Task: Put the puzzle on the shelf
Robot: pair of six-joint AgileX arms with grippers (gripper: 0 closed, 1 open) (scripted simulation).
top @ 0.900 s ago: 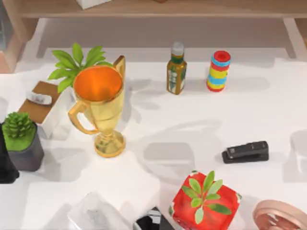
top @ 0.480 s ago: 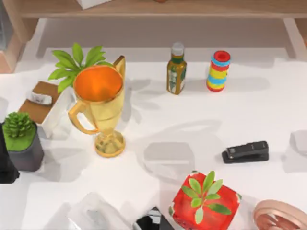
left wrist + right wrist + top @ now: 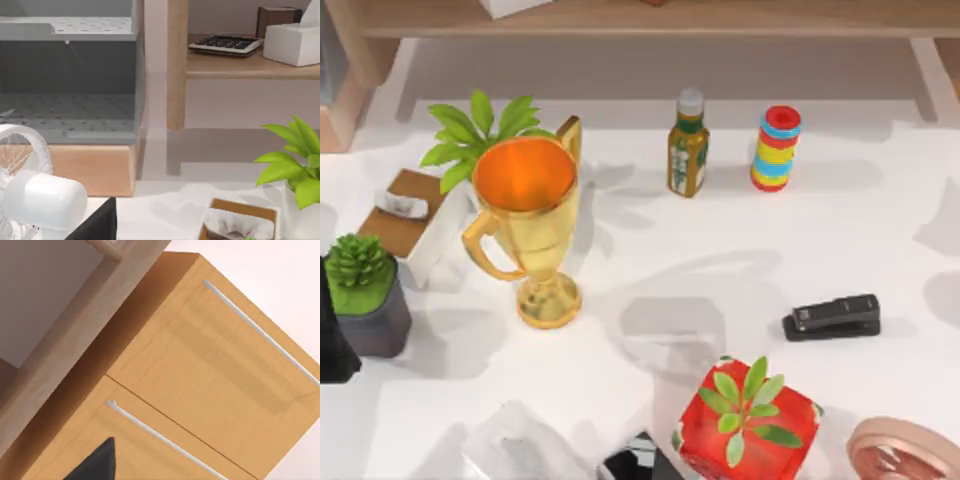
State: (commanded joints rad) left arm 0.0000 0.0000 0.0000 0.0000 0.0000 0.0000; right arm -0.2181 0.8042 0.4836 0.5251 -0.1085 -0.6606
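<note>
white bench point(image 3: 880, 215) w/ gold trophy point(image 3: 528, 225), ring stack point(image 3: 776, 148), stapler point(image 3: 831, 316) | shelf point(image 3: 650, 18) runs along far edge | wood drawer cabinet point(image 3: 210, 380) in right wrist view | end effector grip: can't tell

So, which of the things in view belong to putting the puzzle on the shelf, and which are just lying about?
For the job:
- shelf, along the table's far edge

Lying about:
- gold trophy
- sauce bottle
- ring stack
- black stapler
- red potted plant
- grey potted succulent
- white fan
</note>
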